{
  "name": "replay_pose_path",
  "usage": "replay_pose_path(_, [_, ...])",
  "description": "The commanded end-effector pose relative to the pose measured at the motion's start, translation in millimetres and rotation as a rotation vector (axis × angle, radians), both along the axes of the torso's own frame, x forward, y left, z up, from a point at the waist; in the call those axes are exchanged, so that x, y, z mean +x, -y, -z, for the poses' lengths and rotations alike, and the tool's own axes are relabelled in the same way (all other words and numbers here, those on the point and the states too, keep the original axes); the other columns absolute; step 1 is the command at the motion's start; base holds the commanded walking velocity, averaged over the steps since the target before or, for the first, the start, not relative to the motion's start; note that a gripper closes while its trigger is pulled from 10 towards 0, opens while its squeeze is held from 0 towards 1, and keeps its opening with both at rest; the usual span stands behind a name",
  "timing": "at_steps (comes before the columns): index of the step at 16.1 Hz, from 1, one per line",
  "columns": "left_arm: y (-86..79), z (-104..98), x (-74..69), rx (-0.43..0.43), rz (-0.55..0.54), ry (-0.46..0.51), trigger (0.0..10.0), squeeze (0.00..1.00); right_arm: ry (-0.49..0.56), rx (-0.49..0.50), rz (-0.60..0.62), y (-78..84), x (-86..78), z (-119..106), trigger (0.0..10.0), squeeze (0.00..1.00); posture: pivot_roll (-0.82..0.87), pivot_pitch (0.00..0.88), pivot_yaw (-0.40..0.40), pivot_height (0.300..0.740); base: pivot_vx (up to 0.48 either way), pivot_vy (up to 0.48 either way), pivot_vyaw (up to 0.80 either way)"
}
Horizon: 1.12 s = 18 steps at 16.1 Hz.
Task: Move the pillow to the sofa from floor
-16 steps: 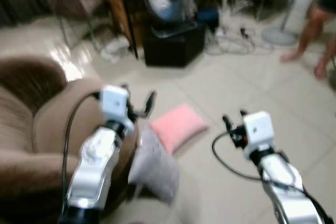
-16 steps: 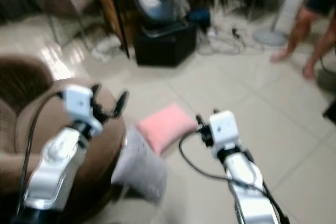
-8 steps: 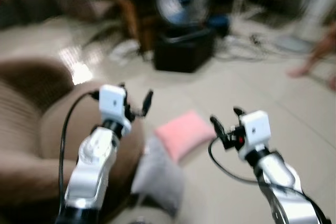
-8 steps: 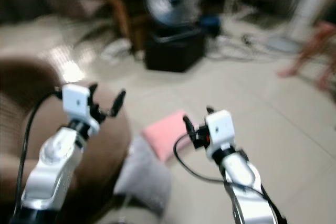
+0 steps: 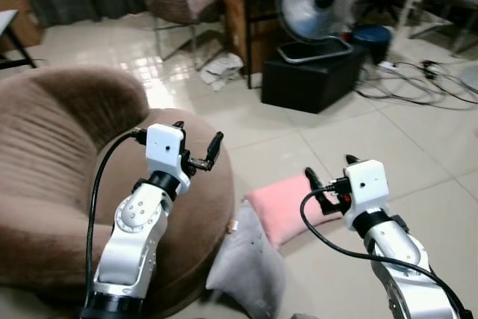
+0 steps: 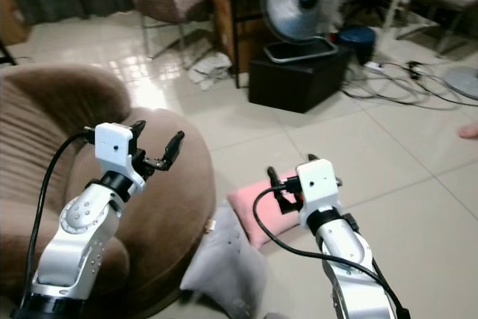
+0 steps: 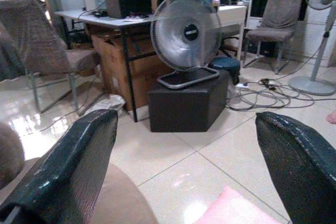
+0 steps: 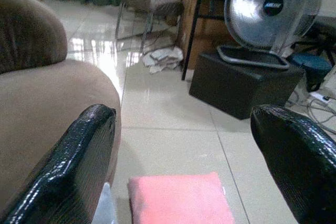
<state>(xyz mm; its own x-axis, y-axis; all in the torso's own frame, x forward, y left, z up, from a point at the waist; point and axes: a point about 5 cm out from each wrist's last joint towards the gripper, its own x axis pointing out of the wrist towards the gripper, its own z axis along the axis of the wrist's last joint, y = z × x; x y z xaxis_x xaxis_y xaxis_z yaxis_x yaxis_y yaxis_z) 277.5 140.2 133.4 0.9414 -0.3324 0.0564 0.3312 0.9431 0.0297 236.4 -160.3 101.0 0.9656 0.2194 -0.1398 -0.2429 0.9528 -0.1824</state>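
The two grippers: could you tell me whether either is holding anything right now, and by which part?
Nothing is held. The left gripper is open above the sofa, and the right gripper is open above the pink pillow, which lies on the floor.

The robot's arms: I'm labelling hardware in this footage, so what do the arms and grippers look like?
Both arms are silver with rounded joints. Each wrist carries a white boxy block, and a black cable loops from it down the arm. The left gripper and right gripper each have two long, glossy black fingers.
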Motion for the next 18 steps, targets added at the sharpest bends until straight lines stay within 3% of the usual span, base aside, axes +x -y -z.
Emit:
replay_pose_path(1, [-6.1,0.9,-2.5,0.005,-0.01,-0.008,10.0,1.0,-0.023,0.013,0.004,-2.9,-3.5,5.2,10.0,0.0,-0.02,0.057,0.052,0.73,0.0,0.0,0.0])
replay_pose_path(2, [-7.2,2.7,-3.2,0.019,-0.007,-0.014,10.0,0.74,-0.018,0.028,0.022,-2.0,-5.2,5.3,10.0,0.0,-0.02,0.058,0.053,0.725,0.0,0.0,0.0])
replay_pose_path(3, [-9.3,6.2,-3.8,0.063,-0.009,-0.016,10.0,0.0,-0.01,0.052,0.038,-1.2,-6.4,4.6,10.0,0.0,-0.02,0.06,0.055,0.715,0.0,0.0,0.0])
replay_pose_path(9, [-9.0,10.3,-4.5,0.146,0.0,0.002,10.0,0.0,-0.044,0.061,0.071,0.5,-4.6,7.3,10.0,0.0,-0.02,0.066,0.052,0.675,0.0,0.0,0.0])
replay_pose_path(18, [-7.8,7.2,-0.8,0.126,0.003,0.023,10.0,0.0,-0.062,0.083,0.104,2.8,-3.6,6.7,10.0,0.0,-0.02,0.078,0.048,0.605,0.0,0.0,0.0])
